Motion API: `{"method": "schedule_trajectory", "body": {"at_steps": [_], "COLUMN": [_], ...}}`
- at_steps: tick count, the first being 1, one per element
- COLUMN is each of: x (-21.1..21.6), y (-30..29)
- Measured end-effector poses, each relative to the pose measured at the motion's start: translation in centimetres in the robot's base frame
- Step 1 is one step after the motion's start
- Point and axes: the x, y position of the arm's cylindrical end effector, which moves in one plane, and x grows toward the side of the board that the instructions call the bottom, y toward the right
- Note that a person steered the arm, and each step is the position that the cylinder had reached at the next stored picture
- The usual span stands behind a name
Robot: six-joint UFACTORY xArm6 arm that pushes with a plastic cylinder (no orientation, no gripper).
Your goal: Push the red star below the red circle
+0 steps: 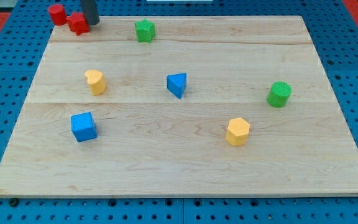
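Note:
The red star (78,23) lies at the board's top left corner, just right of and slightly below the red circle (57,14), almost touching it. My tip (92,22) is at the star's right side, touching or nearly touching it. The rod rises out of the view's top.
A green star (145,30) lies to the right along the top. A yellow block (95,81), a blue triangle (177,84) and a green circle (279,94) lie across the middle. A blue cube (83,126) and a yellow hexagon (237,131) lie lower. The wooden board (185,177) rests on a blue pegboard.

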Motion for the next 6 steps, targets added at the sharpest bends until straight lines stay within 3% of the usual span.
{"method": "schedule_trajectory", "body": {"at_steps": [6], "x": [0.0], "y": [1.0]}}
